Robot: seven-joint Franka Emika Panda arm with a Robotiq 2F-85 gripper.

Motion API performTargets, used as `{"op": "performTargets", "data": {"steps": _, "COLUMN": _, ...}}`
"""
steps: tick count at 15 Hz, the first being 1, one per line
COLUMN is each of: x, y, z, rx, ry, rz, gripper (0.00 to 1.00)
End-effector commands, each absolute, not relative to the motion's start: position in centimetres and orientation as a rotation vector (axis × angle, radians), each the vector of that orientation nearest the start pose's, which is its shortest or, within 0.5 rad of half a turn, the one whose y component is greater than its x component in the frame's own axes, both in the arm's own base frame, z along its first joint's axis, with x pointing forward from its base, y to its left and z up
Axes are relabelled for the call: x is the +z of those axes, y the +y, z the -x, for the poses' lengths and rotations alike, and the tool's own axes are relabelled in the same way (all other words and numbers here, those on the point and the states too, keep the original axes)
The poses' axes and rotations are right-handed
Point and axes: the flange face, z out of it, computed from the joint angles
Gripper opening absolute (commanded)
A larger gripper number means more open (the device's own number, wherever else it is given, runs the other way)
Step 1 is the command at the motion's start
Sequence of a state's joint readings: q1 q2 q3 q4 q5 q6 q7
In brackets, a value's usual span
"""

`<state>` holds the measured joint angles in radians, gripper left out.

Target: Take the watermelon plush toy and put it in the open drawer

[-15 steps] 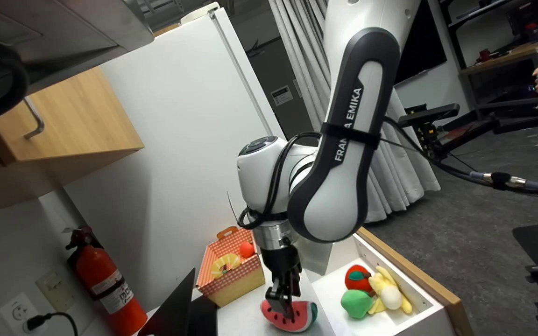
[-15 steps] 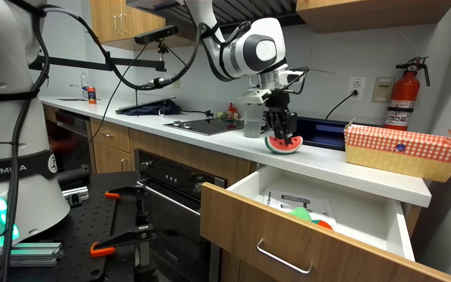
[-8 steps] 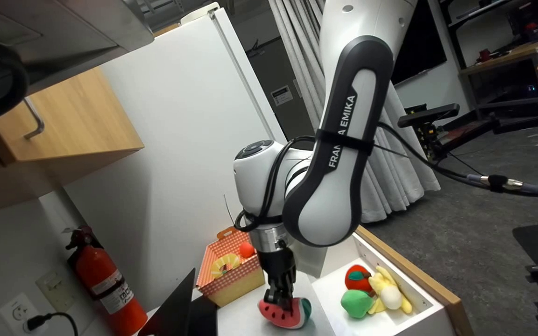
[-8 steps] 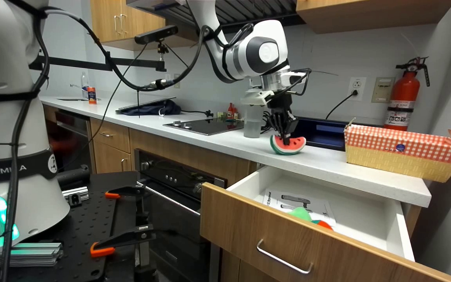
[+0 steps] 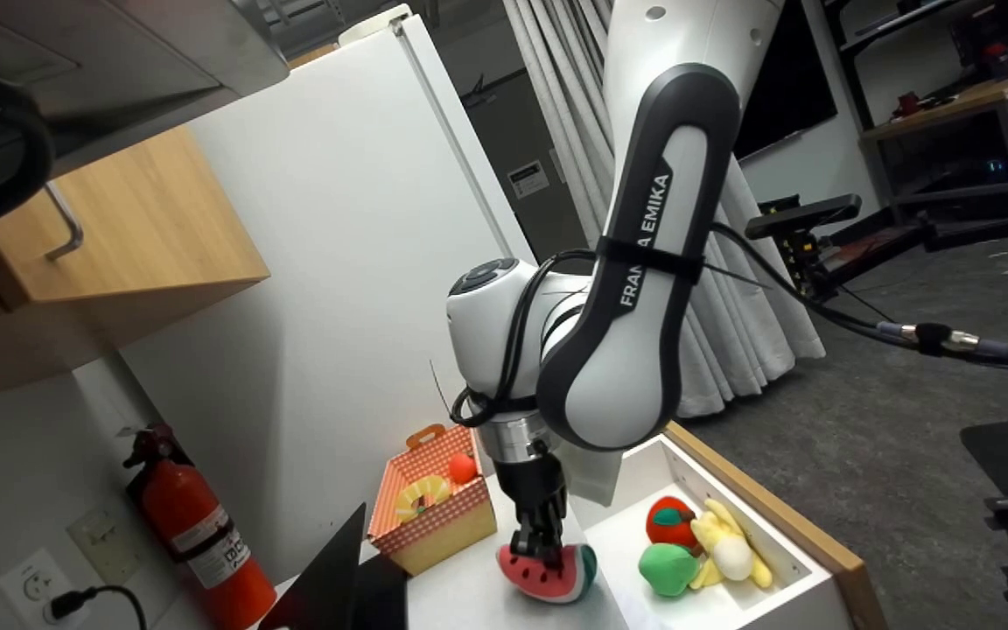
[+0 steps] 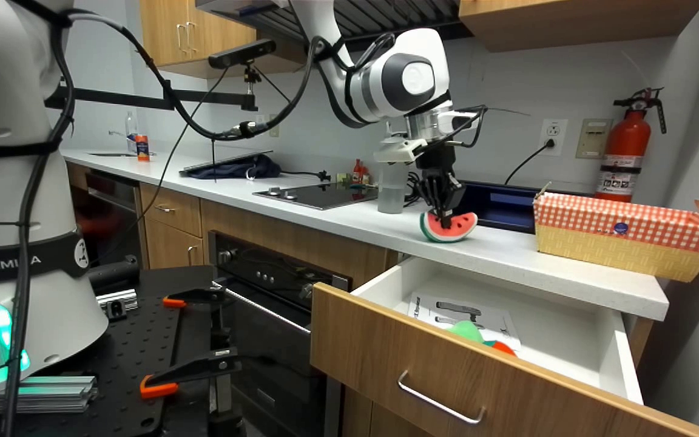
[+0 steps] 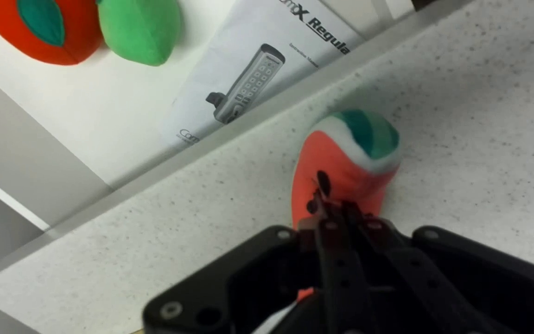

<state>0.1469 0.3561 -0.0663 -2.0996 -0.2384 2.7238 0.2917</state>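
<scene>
Pale wood fronts the open drawer (image 6: 446, 364), the nearest thing to me. Its white inside holds a green plush (image 5: 668, 569), a red plush fruit (image 5: 667, 525), some yellow plush (image 5: 721, 530) and a printed manual (image 7: 244, 69); no watermelon lies among them yet.

Just beyond and above comes the worktop (image 6: 507, 252), with the watermelon plush toy (image 6: 460, 227) close to its front edge. That is where the change is: within the last second the jaws have come together on the toy, and it has shifted with them slightly, toward the end where a checked basket (image 6: 641, 243) stands. To my mind the grasp is made and the carry is only beginning; the toy has yet to cross the edge. Whether its underside has left the surface, I can't tell.

As for the jaws, they stand almost touching each other, with a fold of the red face caught between the tips, by the dark seeds; the green-striped end pokes out free. It looks a small pinch on soft cloth, so I'd guess a gentle lift and a short swing over the drawer suit it best; a jerk could let it slip.

Farther back, behind that basket, shows a red fire extinguisher (image 6: 624, 149).
</scene>
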Motion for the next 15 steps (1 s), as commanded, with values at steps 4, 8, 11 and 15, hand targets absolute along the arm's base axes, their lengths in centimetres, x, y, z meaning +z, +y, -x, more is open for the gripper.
{"op": "performTargets", "data": {"steps": 4, "x": 28.1, "y": 1.2, "z": -57.8, "rx": -0.302, "ry": -0.003, "rz": 3.270, "gripper": 0.01}}
{"op": "performTargets", "data": {"steps": 8, "x": 28.4, "y": -0.8, "z": -55.8, "rx": -0.196, "ry": 0.013, "rz": 3.290, "gripper": 0.01}}
{"op": "performTargets", "data": {"steps": 11, "x": 28.5, "y": -1.8, "z": -54.1, "rx": -0.097, "ry": 0.021, "rz": 3.293, "gripper": 0.01}}
{"op": "performTargets", "data": {"steps": 15, "x": 28.4, "y": -2.3, "z": -52.2, "rx": 0.024, "ry": 0.026, "rz": 3.301, "gripper": 0.01}}
